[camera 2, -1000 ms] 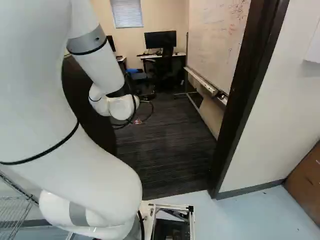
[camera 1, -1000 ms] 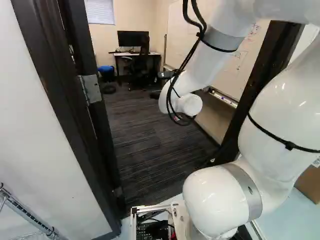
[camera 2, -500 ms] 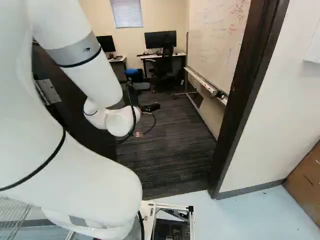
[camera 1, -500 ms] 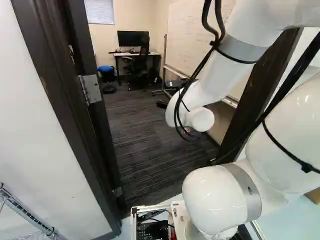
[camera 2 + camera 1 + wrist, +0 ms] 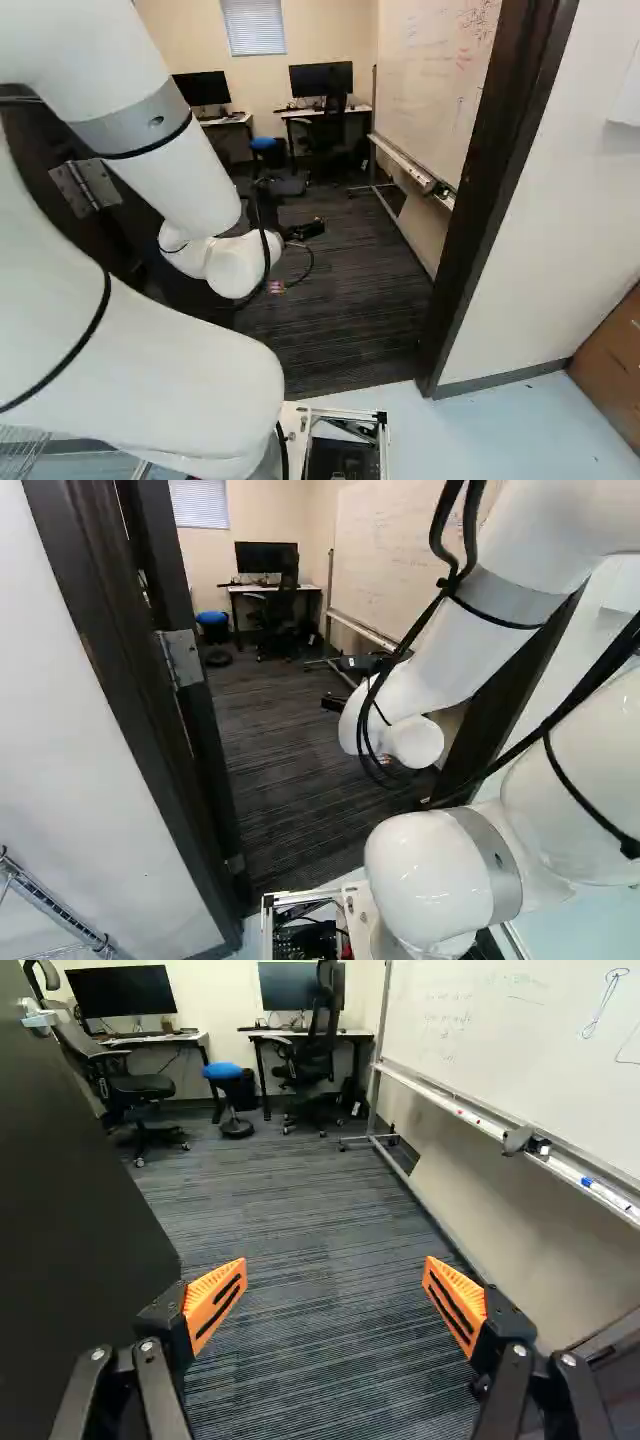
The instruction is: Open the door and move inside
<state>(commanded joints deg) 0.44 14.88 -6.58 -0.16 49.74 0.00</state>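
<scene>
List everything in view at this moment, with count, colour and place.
door: one, dark, open, beside the claw
door handle: one, silver, on the door
door frame: one, dark brown, around the doorway
hinge: at least one, silver, left base view's left
carpet: one, dark grey, beyond the doorway
whiteboard: one, white, along the wall
desks: two, white-topped, far end
monitors: two, black, on the desks
chairs: two, black, by the desks
stool: one, blue-seated, between the chairs
blind: one, pale, far wall
arm: one, white, reaching through the doorway
claw: one, black with orange pads, open above the carpet
</scene>
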